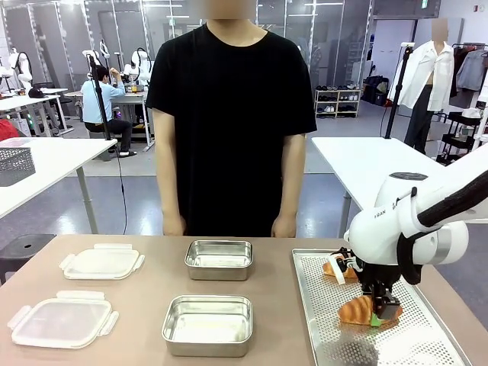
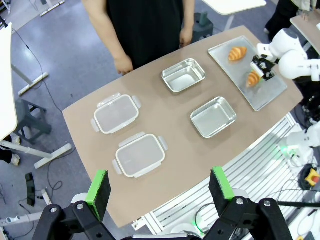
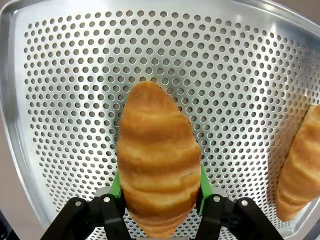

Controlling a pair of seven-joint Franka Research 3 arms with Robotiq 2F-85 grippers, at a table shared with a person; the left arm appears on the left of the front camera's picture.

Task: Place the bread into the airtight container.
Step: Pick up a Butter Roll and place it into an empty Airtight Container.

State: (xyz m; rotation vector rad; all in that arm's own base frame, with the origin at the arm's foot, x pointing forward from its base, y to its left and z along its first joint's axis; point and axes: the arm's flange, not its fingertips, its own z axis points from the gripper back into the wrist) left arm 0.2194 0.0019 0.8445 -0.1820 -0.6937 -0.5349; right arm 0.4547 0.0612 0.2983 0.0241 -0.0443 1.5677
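A golden croissant, the bread (image 3: 157, 160), lies on the perforated metal tray (image 3: 75, 75) at the table's right. My right gripper (image 3: 159, 187) reaches down over it, and its green pads press against both sides of the bread (image 1: 357, 311). From high above, the left wrist view catches the same grip (image 2: 262, 70) on the bread (image 2: 252, 78). Two steel airtight containers (image 1: 207, 324) (image 1: 219, 259) stand open and empty in the table's middle. My left gripper (image 2: 160, 192) hangs open far above the table's near edge, holding nothing.
A second croissant (image 1: 335, 268) lies farther back on the tray (image 1: 427, 335). Two clear clip lids (image 1: 65, 319) (image 1: 101, 262) rest at the table's left. A person stands at the far edge, hands down by their sides.
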